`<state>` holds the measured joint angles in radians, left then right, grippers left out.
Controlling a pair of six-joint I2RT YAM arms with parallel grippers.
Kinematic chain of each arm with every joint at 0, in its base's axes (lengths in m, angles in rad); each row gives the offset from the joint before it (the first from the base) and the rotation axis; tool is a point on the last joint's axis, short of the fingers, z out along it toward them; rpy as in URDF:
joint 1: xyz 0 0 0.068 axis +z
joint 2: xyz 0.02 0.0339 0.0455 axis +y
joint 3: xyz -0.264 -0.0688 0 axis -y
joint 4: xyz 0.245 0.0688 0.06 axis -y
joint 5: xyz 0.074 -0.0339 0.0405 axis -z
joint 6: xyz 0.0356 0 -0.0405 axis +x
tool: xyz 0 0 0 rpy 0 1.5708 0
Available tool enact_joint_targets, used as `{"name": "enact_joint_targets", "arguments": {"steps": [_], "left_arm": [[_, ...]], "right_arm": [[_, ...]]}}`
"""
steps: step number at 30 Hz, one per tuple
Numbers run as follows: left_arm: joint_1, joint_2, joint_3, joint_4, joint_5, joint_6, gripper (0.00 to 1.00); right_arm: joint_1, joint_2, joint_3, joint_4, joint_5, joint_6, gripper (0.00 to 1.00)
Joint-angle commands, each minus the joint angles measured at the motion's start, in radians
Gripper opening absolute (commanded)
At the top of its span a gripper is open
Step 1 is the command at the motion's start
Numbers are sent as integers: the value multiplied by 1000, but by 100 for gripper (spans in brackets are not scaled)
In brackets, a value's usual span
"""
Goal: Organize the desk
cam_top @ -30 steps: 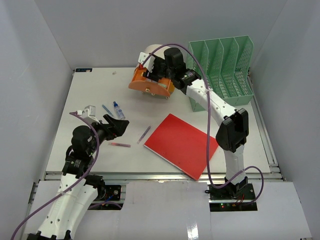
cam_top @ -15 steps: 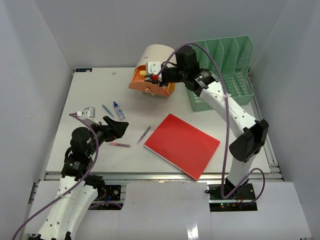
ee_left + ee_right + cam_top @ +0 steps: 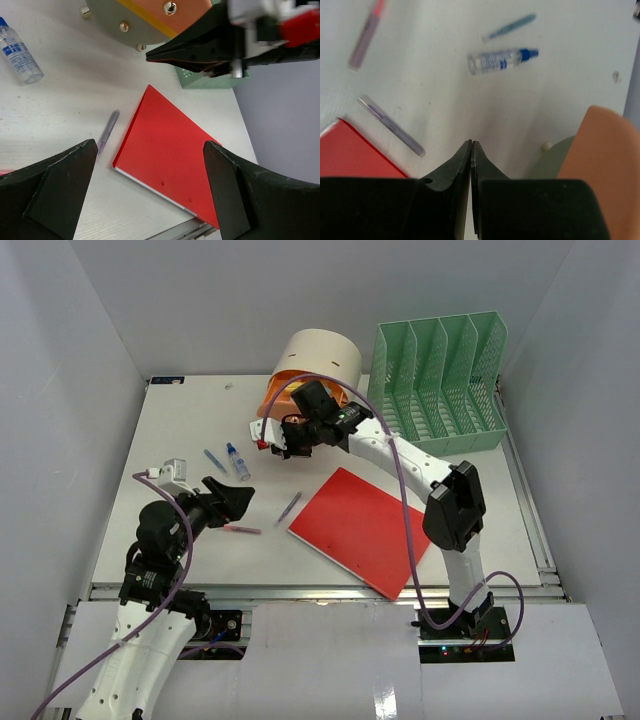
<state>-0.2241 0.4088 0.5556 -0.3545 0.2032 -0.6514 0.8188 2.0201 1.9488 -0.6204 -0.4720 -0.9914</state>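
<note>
desk (image 3: 180, 420) white | folder (image 3: 365, 530) red | file rack (image 3: 440, 380) green | bottle cap (image 3: 532, 52) blue | pen (image 3: 288, 506) purple

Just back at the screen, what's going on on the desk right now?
The right gripper is shut on nothing, over the white desk near a small clear bottle with a blue cap. The left gripper hangs open near a pink pen. A red flat folder, purple pen and tipped orange and cream cylinder lie loose.

Plain white walls (image 3: 200, 300) on three sides, soft even light
</note>
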Motion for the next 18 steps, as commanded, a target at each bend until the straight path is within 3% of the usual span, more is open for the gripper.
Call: {"name": "enact_joint_targets", "arguments": {"steps": [1,7,18], "left_arm": [[3,-16,19,-24,-15,-2,98],[3,-31,5,-24,-17,-17,98],[3,-29,-3,-20,-13,-36,98]], "right_arm": [[-1,31,42,87,260,85,8],[-1,104,107,158,430,95,8],[-30,148,157,287,567,118,10]]}}
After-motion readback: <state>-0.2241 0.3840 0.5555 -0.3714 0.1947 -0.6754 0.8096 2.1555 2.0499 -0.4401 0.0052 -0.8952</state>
